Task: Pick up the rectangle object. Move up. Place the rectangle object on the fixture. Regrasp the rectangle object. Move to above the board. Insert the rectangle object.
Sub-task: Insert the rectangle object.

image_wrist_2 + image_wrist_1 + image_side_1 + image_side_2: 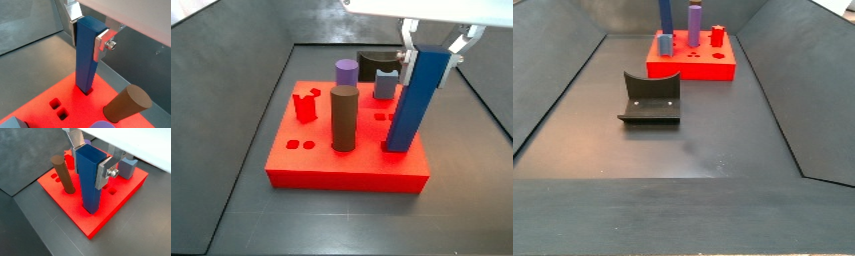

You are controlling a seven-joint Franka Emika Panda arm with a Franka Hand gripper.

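The rectangle object (89, 178) is a long blue bar that is held upright with its lower end just over a square hole of the red board (77, 213). My gripper (90, 165) is shut on its upper end, with silver fingers (102, 173) on two opposite sides. Both wrist views show this grip, and the bar (85, 55) ends just over the hole. In a side view the bar (417, 100) is over the board's right part (345, 165) under the gripper (432, 55). The black fixture (651, 98) stands empty on the floor, apart from the board (694, 62).
A brown cylinder (344, 118), a purple cylinder (346, 72), a short blue-grey peg (385, 85) and a red peg (305, 105) stand on the board. The brown cylinder (63, 175) is close beside the bar. Grey bin walls (567, 80) slope up around the floor.
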